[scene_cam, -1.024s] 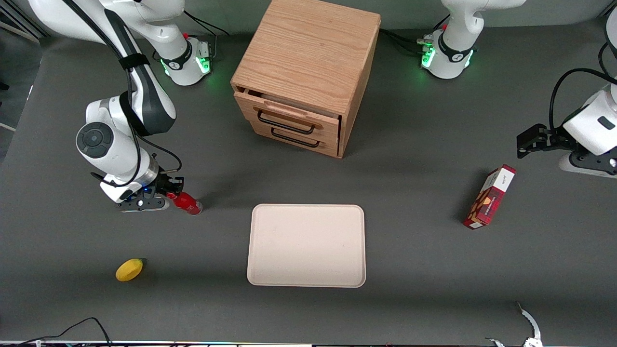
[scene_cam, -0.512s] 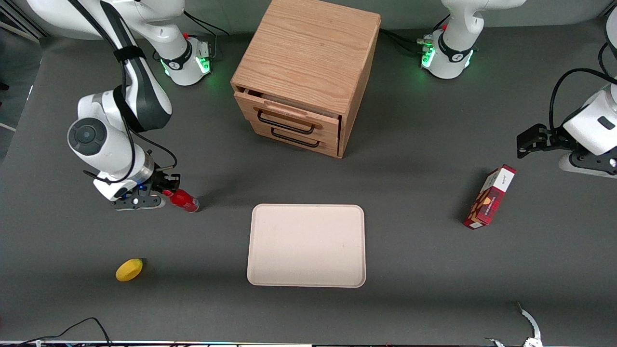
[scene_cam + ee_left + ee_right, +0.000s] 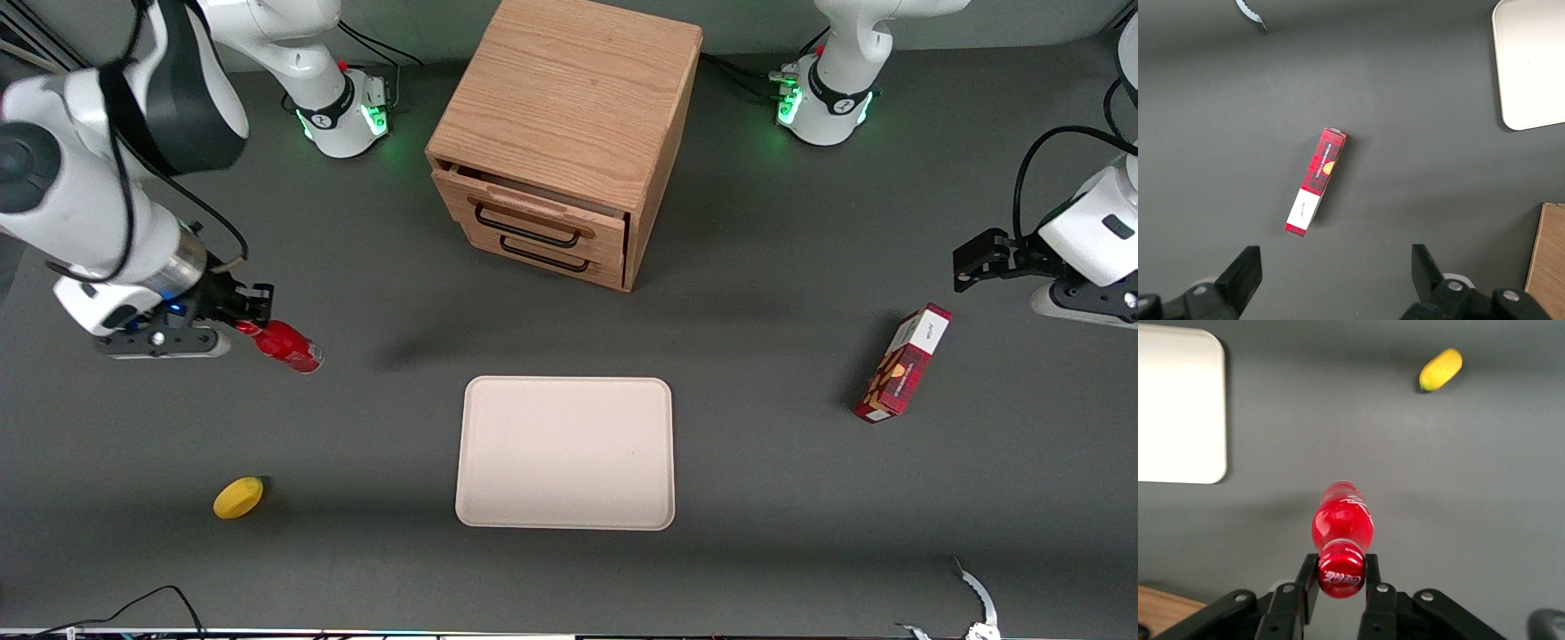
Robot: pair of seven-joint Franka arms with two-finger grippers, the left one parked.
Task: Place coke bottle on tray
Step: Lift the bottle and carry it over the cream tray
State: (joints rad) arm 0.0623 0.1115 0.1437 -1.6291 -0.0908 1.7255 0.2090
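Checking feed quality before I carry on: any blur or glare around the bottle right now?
Front view: the working arm is motion-smeared, but the gripper and coke bottle read clearly. Right wrist view: bottle glossy with small highlights, tray washed out bright.

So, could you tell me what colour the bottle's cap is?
Red, like the coke bottle itself, held in the gripper; clearest in the right wrist view.

a dark grey matte table (image 3: 765, 462) is filling nearly every view, lying under even, soft light that is throwing faint shadows. a light oak drawer cabinet (image 3: 564, 133) is standing on it, its top drawer (image 3: 524, 209) sitting slightly ajar, black handles facing the front camera. green lights are glowing farther from the camera.
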